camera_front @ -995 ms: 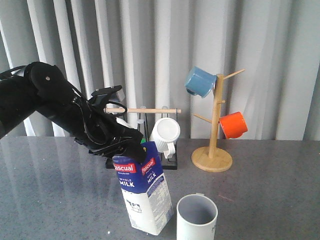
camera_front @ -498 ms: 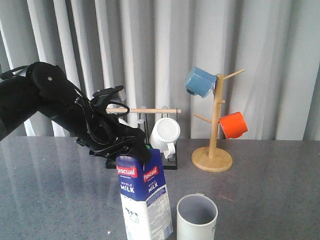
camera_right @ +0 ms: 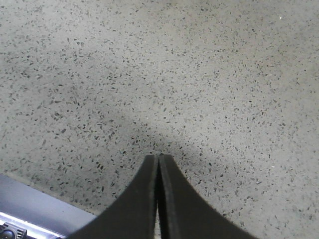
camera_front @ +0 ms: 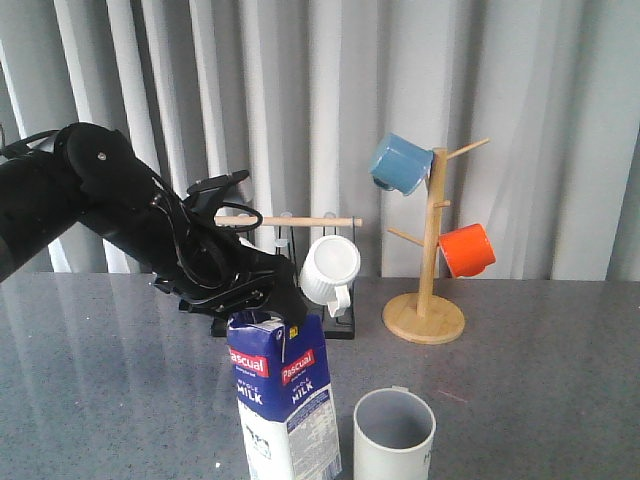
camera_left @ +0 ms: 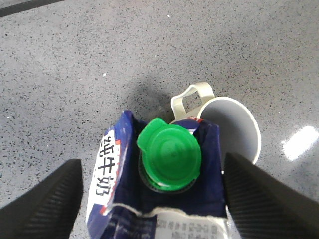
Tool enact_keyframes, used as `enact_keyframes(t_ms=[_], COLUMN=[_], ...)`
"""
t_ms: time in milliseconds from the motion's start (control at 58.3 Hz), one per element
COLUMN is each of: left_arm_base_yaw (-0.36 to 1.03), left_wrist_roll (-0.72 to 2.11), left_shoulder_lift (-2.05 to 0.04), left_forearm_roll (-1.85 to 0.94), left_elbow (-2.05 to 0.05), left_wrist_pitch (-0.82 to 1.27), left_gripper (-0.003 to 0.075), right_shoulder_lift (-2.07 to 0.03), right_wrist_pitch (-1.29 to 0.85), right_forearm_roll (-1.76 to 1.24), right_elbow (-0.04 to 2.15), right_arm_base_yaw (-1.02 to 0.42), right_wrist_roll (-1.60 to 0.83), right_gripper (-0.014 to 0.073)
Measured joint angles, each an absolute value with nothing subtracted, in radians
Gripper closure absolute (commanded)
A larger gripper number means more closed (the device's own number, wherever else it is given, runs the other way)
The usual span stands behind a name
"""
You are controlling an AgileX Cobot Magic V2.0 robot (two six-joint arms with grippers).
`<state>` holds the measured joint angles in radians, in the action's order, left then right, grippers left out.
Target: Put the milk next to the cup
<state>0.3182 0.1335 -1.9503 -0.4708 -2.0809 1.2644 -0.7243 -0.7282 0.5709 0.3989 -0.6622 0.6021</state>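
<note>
The milk (camera_front: 285, 400), a blue-and-white carton with red Pascual labels, stands upright on the grey table just left of the cup (camera_front: 394, 432), a pale smooth mug with a grey inside. In the left wrist view the carton's green cap (camera_left: 169, 159) is right below the camera, and the cup (camera_left: 234, 129) with its cream handle (camera_left: 192, 99) sits against the carton's far side. My left gripper (camera_front: 262, 300) (camera_left: 152, 159) is open just above the carton's top, one jaw on each side. My right gripper (camera_right: 158, 157) is shut and empty over bare table.
A wooden mug tree (camera_front: 430, 250) stands at the back right with a blue mug (camera_front: 400, 163) and an orange mug (camera_front: 467, 249). A black rack (camera_front: 300, 300) with a white mug (camera_front: 330, 265) and a wooden bar is behind the carton. A curtain closes the back.
The carton has gone from tilted to upright and come down a little, shifting slightly left beside the cup. My left arm has hardly moved and now sits above the carton's top.
</note>
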Motion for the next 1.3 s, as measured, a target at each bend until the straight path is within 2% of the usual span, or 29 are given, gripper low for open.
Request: enact_keyframes(t_ms=[326, 429, 566, 686, 772, 789, 1047, 1304], left_arm_base_yaw=[0.318, 0.318, 0.318, 0.318, 0.318, 0.318, 0.318, 0.318], left_wrist_roll=[0.132, 0.132, 0.132, 0.132, 0.132, 0.132, 0.132, 0.101], left_shoulder_lift=[-1.800, -1.730, -1.620, -1.518, -1.440, -1.421, -1.190, -0.866], left_forearm_roll=[-0.468, -0.457, -0.402, -0.336, -0.289, -0.283, -0.162, -0.088], left_elbow=[-2.081, -2.081, -2.081, -2.081, -2.081, -2.081, -2.014, -1.559], left_wrist_pitch=[1.264, 1.264, 1.267, 1.273, 1.275, 1.275, 1.280, 1.211], left_gripper=[0.0167, 0.0201, 0.0342, 0.0538, 0.0716, 0.0729, 0.0728, 0.0728], right_shoulder_lift=[-0.724, -0.724, -0.724, -0.724, -0.724, -0.724, -0.724, -0.724], right_wrist_pitch=[-0.728, -0.728, -0.728, -0.726, -0.723, -0.722, -0.706, -0.691], right_forearm_roll=[0.585, 0.637, 0.740, 0.849, 0.958, 0.978, 1.301, 1.483], right_elbow=[0.399, 0.399, 0.400, 0.417, 0.435, 0.438, 0.465, 0.465], right_arm_base_yaw=[-0.662, -0.662, -0.662, -0.662, -0.662, -0.662, -0.662, -0.662], right_wrist_roll=[0.616, 0.666, 0.771, 0.890, 0.996, 1.015, 1.381, 1.492], right_gripper=[0.0602, 0.0602, 0.0602, 0.0602, 0.0602, 0.0602, 0.0602, 0.0602])
